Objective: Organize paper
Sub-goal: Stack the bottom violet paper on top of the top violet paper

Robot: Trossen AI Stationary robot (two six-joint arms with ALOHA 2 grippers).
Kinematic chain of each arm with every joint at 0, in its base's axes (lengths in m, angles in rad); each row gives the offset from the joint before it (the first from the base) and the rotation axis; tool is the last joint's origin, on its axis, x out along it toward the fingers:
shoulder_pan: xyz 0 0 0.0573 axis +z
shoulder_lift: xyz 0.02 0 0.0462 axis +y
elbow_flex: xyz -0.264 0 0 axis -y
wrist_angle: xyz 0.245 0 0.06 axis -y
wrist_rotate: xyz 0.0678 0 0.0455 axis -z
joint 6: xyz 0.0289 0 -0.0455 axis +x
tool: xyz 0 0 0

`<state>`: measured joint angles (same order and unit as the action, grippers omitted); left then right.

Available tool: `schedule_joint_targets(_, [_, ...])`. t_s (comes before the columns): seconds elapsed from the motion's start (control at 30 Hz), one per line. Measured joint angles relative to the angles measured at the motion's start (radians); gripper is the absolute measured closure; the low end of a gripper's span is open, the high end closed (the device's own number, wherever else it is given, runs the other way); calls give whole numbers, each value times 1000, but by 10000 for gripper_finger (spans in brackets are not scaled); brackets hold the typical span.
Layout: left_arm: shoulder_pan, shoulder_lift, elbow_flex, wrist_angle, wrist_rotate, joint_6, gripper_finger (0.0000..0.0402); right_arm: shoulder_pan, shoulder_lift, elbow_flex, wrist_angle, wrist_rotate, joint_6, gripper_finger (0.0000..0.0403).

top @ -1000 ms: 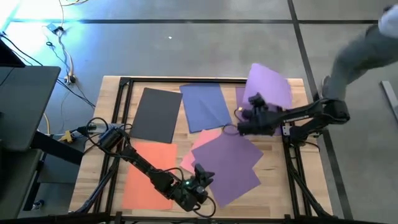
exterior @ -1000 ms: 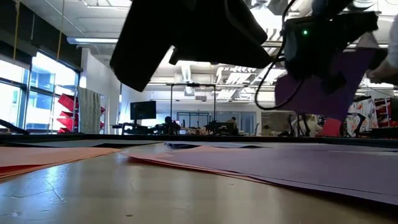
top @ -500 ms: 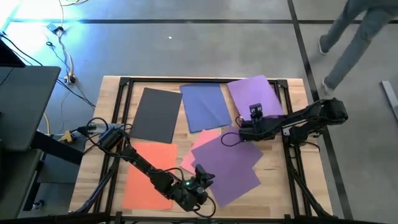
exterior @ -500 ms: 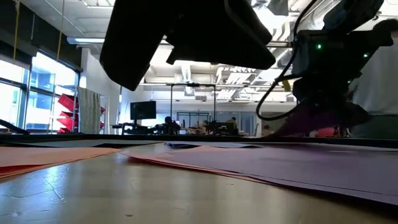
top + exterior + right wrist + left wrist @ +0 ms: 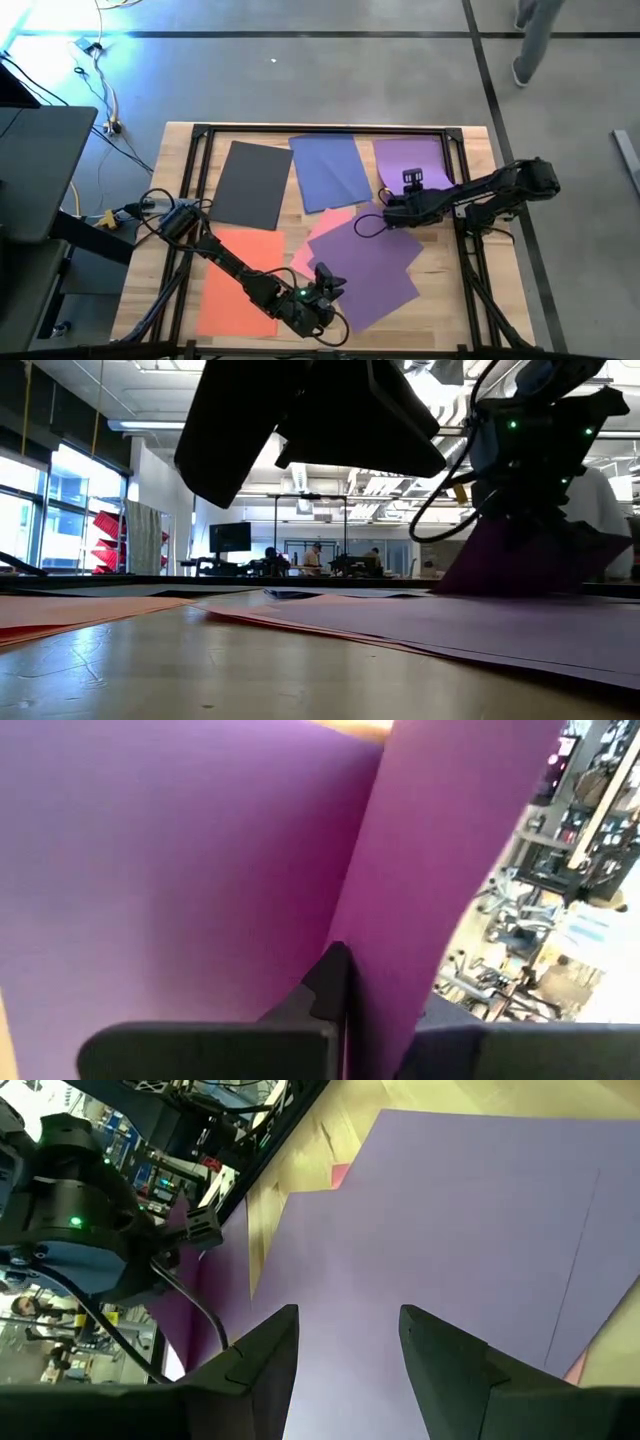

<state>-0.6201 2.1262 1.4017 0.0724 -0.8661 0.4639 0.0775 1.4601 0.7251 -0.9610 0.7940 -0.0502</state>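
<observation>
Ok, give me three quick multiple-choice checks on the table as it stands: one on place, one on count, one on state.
1. Where does the dark grey sheet lie?
A. directly left of the blue sheet
B. under the orange sheet
C. at the table's right edge

2. How many purple sheets show?
A. one
B. two
C. three

3. What is the right gripper doing?
A. hanging open
B. shut on the far purple sheet
C. shut on the pink sheet

Answers: 1 A, they lie side by side; 2 C, far one and two overlapping near purple sheets; 3 B, the right wrist view shows the pinch.

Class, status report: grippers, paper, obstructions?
Right gripper shut on bright purple paper sheet, far-right. Left gripper open above two overlapping purple sheets. Nothing in the way.
</observation>
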Motion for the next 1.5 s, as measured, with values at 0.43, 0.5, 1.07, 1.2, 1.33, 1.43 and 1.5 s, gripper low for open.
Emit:
schedule_joint_targets(0.43, [0, 0, 0, -1, 4, -1, 248, -94, 0, 79, -33, -123, 150, 403])
schedule_joint_targets(0.5, [0, 0, 0, -1, 4, -1, 248, -118, 0, 88, -33, -141, 204, 403])
schedule_joint_targets(1.07, [0, 0, 0, -1, 4, -9, 248, -154, 21, 92, -61, -165, 312, 403])
schedule_joint_targets(1.2, [0, 0, 0, 0, 4, -9, 248, -175, 98, 115, -101, -156, 377, 403])
schedule_joint_targets(1.33, [4, 0, 0, 0, 7, -17, 248, -196, 166, 136, -139, -156, 438, 403])
schedule_joint_targets(1.43, [5, 0, 0, 0, 21, -18, 248, -198, 185, 145, -153, -155, 445, 403])
schedule_joint_targets(1.5, [5, 0, 0, -1, 26, -18, 248, -195, 185, 146, -154, -163, 459, 403])
